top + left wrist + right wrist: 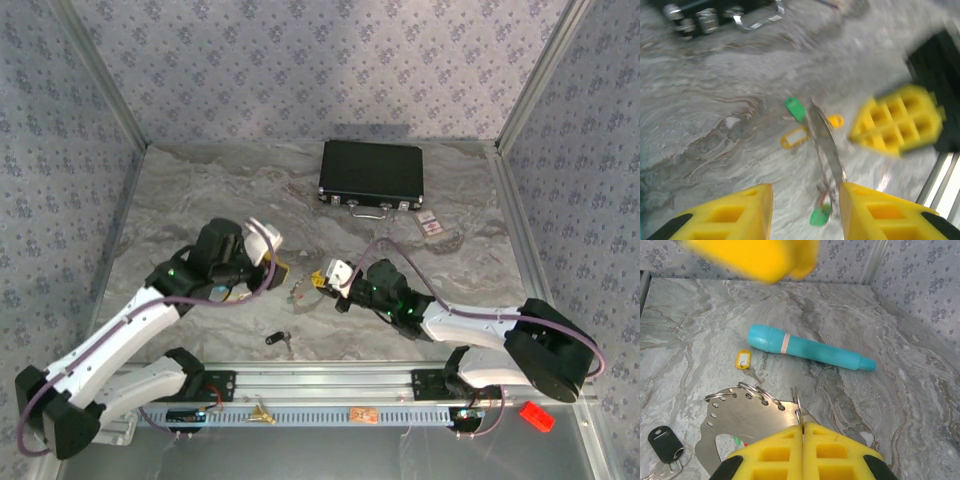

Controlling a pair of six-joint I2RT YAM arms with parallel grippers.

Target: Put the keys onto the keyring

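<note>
Two grippers meet at mid-table in the top view: the left gripper (276,262) and the right gripper (328,281) point at each other with the keyring (301,290) in the small gap between them. That suits one side steadying the ring while the other feeds it. A black case (370,174) sits well behind, and a black fob (277,338) lies nearer the bases. From the left wrist, the left gripper (805,195) has its fingers parted with nothing gripped, and the keyring (826,145) runs edge-on up through the gap. Green and yellow tags hang at the keyring, but blur hides whether metal touches either finger. From the right wrist, the right gripper (803,427) is pressed fully together on the keyring (796,401), holding it upright, probably to present it for threading. The keyring's punched silver plate (730,422) sits between the fingers, a teal tube (805,347) lies farther off, and a yellow-headed key (743,360) lies loose on the table, apparently not yet threaded.
</note>
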